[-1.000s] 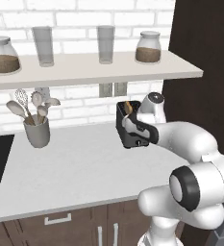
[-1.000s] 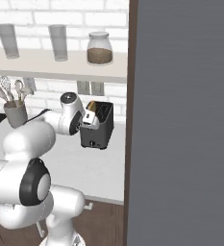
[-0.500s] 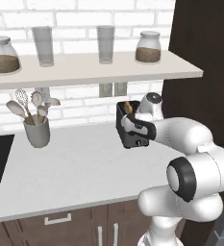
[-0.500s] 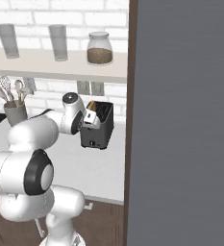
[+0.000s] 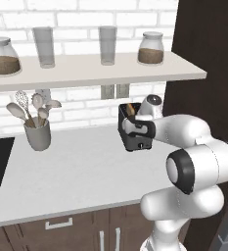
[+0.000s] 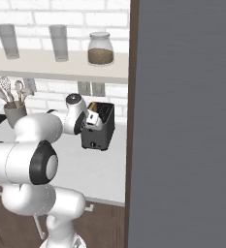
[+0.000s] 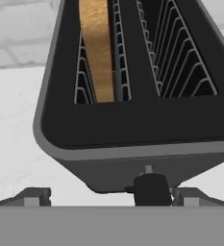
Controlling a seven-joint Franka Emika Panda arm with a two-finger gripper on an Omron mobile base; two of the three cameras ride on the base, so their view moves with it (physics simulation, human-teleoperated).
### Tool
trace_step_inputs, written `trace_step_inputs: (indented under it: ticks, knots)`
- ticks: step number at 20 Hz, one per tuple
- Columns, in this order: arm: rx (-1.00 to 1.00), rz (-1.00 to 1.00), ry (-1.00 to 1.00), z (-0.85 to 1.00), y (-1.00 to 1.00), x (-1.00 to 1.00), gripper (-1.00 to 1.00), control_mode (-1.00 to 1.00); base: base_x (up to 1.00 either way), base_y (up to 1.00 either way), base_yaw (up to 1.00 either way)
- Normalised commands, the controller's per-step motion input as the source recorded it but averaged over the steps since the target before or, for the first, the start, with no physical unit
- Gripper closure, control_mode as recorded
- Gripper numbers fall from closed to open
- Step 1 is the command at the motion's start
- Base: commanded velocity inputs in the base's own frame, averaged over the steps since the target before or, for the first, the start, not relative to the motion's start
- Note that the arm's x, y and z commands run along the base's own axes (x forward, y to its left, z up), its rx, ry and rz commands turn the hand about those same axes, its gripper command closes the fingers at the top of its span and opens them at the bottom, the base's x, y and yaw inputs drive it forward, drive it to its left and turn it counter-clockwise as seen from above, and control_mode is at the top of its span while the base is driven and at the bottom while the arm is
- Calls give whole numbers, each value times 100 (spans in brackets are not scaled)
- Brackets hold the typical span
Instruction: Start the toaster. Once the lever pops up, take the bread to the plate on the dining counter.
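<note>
— Where's the bread (image 7: 97,53) sitting?

— I'm seeing it upright in one slot of the toaster (image 5: 133,128), near the back right corner of the worktop (image 5: 81,171), under the shelf (image 5: 96,71). I'm judging it light, stiff and crumbly, best pinched across its thin faces at the exposed top.

— And the gripper (image 7: 108,197)?

— It's hovering spread wide, holding nothing, by the toaster's narrow front, where the lever (image 7: 152,185) is showing dark and partly cut off. The slice's lower part is hiding inside the slot.
</note>
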Motion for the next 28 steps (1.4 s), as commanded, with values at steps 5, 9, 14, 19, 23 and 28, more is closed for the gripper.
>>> trace_step_inputs:
  ticks: [5,9,14,19,23,28]
  knots:
    - [0,0,3,-25,0,3,-100,-100,0,0,0]
    - [0,0,1,-19,0,0,-100,-100,0,0,0]
    - [0,0,0,-11,0,0,-100,-100,0,0,0]
    - [0,0,0,-15,0,0,-100,-100,0,0,0]
    - [0,0,0,-19,2,0,-100,-100,0,0,0]
    - [0,0,0,-23,0,0,-100,-100,0,0,0]
